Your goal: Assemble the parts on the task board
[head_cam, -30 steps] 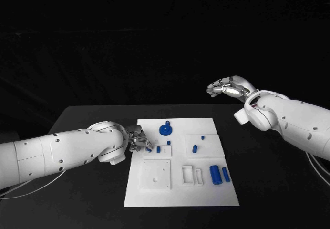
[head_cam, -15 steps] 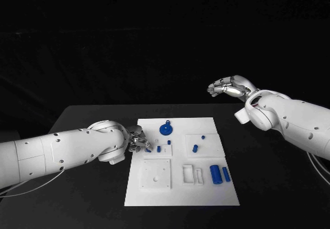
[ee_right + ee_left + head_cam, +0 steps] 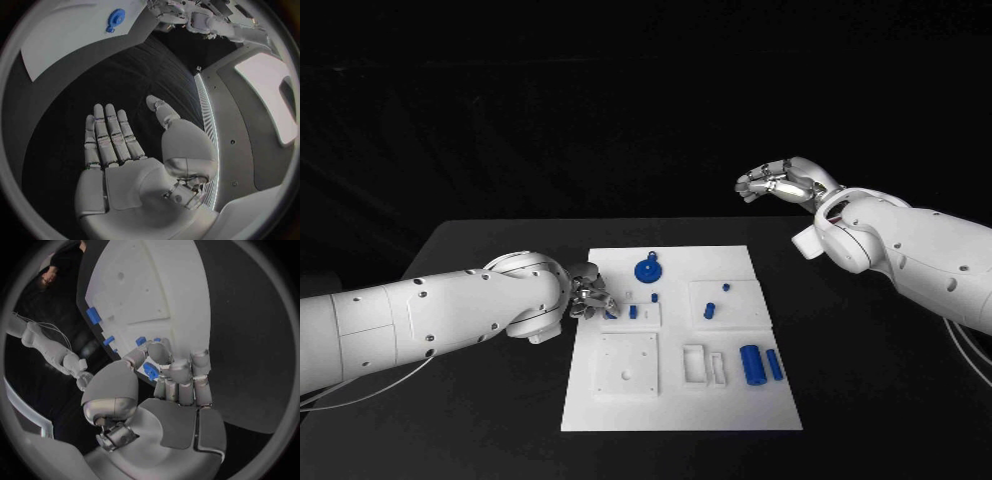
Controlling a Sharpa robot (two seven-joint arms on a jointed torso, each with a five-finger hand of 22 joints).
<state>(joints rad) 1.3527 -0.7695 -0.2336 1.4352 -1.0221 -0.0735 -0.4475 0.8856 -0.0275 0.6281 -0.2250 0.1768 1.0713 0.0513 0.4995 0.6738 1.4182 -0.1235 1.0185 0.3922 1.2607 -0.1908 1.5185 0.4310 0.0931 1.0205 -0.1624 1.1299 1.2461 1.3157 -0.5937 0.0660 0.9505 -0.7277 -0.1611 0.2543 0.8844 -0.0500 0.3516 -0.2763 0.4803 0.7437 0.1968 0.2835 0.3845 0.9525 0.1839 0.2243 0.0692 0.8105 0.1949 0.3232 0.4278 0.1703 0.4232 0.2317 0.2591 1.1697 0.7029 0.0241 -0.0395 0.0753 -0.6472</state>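
The white task board (image 3: pixel 678 400) lies in the middle of the black table. At its left edge my left hand (image 3: pixel 590 297) pinches a small blue part (image 3: pixel 150 371) between thumb and fingers, low over the board (image 3: pixel 156 290). A blue round part (image 3: pixel 648 270) stands near the board's far edge, also seen as the blue disc (image 3: pixel 115 18). Two blue cylinders (image 3: pixel 751 365) lie at the near right, and small blue pegs (image 3: pixel 708 310) stand in the right block. My right hand (image 3: pixel 783 184) hangs high beyond the table's far right, its palm (image 3: pixel 125 150) flat, fingers apart, holding nothing.
White raised blocks sit on the board: a square plate (image 3: pixel 627 364) at the near left and a slotted holder (image 3: pixel 704 364) beside it. Bare black table (image 3: pixel 473 400) runs along both sides of the board. Other blue pieces (image 3: pixel 93 315) show close to my left fingers.
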